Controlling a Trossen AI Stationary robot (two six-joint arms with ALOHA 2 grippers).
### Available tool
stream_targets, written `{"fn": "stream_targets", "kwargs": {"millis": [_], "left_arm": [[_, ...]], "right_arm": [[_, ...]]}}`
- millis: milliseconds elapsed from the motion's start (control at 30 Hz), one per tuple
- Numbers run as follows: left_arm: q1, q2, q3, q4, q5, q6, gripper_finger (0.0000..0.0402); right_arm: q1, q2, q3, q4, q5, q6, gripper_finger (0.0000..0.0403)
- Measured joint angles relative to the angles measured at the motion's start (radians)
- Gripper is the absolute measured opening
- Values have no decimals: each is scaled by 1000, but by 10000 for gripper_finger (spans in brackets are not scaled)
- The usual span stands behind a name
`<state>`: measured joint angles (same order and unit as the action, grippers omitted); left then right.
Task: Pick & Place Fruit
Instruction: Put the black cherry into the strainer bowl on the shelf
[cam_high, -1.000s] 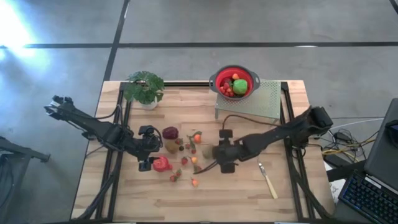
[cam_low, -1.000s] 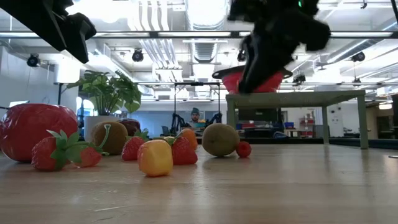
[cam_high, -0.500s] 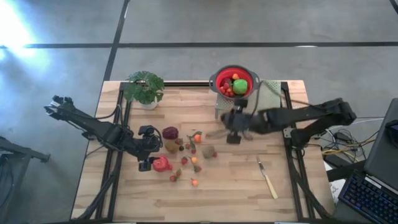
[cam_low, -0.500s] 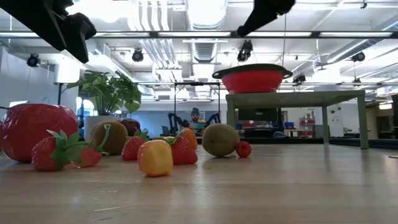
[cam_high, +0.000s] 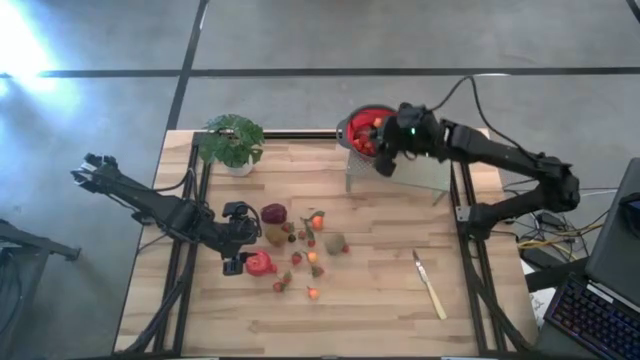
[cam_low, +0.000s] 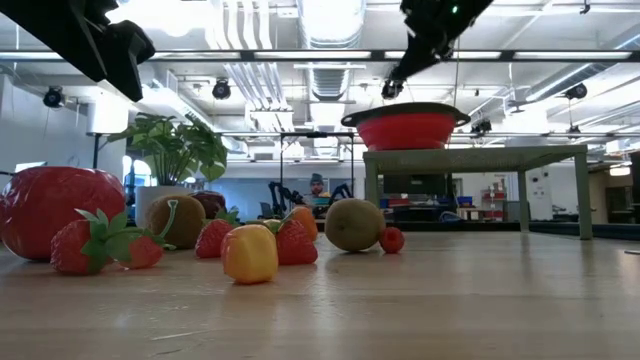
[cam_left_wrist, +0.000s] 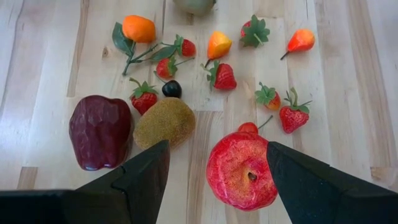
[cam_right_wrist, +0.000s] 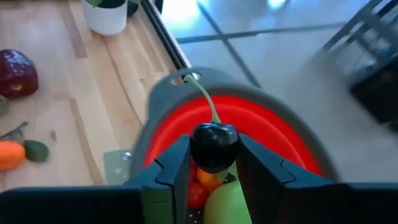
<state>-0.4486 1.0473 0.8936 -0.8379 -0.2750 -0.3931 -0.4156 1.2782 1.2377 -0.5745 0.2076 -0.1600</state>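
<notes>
1. At the left of the wooden counter (cam_high: 400, 310), the left gripper (cam_high: 233, 241) hangs well above the counter beside the scattered fruit. Its fingers (cam_left_wrist: 146, 177) are spread apart and hold nothing.
2. Just beside that gripper lies the big magenta-red fruit (cam_left_wrist: 241, 169), resting on the counter between the two spread fingers as seen from the left wrist.
3. Next to it sit a dark red apple (cam_left_wrist: 99, 131) and a brown kiwi (cam_left_wrist: 165, 122), which touch each other.
4. Farther along lies a loose spread of small pieces: several strawberries (cam_left_wrist: 224, 76), an orange fruit with leaves (cam_left_wrist: 138, 28), and a few orange-yellow ones (cam_left_wrist: 218, 45). Another kiwi (cam_high: 335, 243) lies at the right edge of the group.
5. A leafy potted plant (cam_high: 231, 141) stands at the counter's far edge, left of centre.
6. Right of the plant, a red bowl (cam_high: 362, 122) with a grey rim sits on top of a small raised metal stand (cam_high: 430, 175). It already holds red, orange and green fruit.
7. The right gripper (cam_high: 391, 148) is raised directly over the bowl. Its fingers (cam_right_wrist: 177, 171) are clamped on a dark cherry (cam_right_wrist: 214, 146), whose green stem points upward.
8. A pale-handled knife (cam_high: 431, 287) lies on the counter's right side, well apart from the fruit.
</notes>
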Motion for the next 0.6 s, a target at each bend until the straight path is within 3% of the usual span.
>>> {"fn": "stream_targets", "kwargs": {"millis": [333,600], "left_arm": [[0,0,0,0,0,0,273],[0,0,0,0,0,0,273]], "right_arm": [[-207,116,10,37,-204,2,103],[-255,212,62,29,-217,-12,118]]}}
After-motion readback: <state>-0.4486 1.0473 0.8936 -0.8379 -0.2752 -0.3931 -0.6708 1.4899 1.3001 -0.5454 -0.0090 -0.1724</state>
